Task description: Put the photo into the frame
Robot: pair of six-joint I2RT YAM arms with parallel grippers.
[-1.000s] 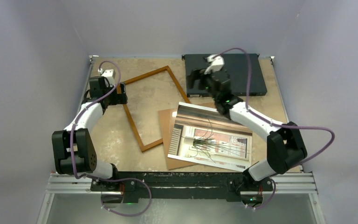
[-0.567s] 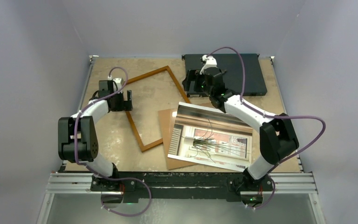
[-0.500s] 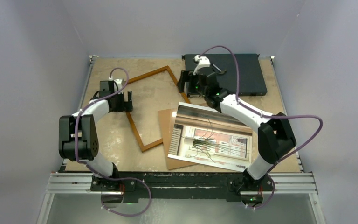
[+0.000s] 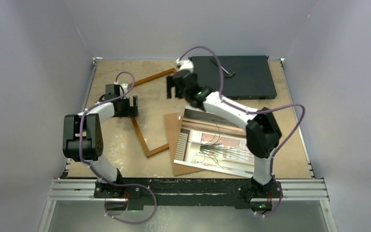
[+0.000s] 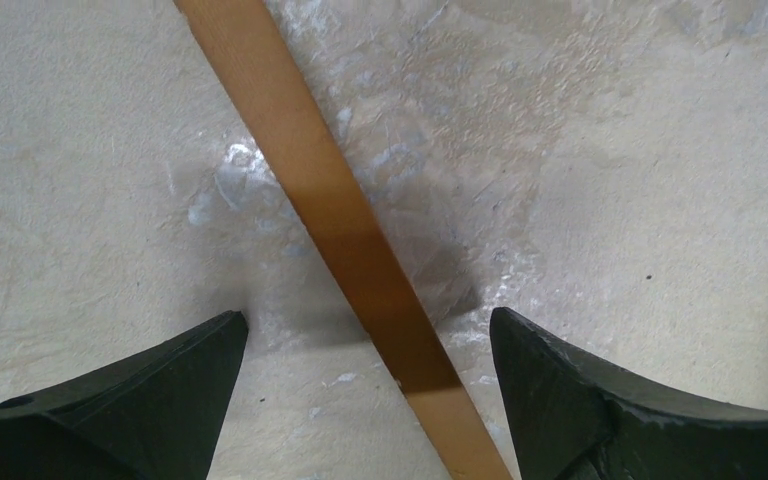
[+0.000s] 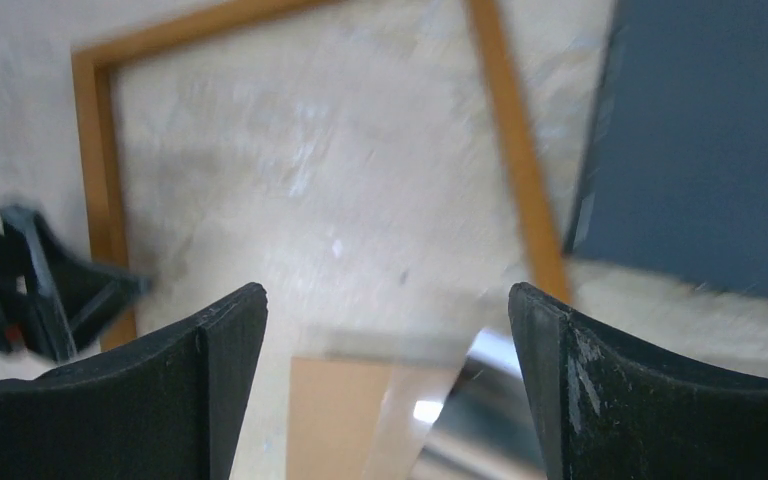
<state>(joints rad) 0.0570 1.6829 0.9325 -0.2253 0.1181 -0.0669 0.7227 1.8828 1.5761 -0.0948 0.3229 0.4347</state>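
The frame (image 5: pixel 354 250) lies flat and askew on the left half of the table (image 4: pixel 290 145), one near corner just beside the brown board (image 4: pixel 170 145). The photo (image 4: pixel 220 142) rests face up on that board, hanging past it to the right. The left gripper (image 5: pixel 365 320) stands wide open astride the frame's left rail, holding nothing. The right gripper (image 6: pixel 385 295) is also spread wide and empty, hovering over the frame's far side beside the black box (image 4: pixel 244 77). The frame looks light and stiff (its pane probably brittle), so a rail is the place to pinch. The photo looks thin, floppy and slick; its overhanging right edge seems the best hold
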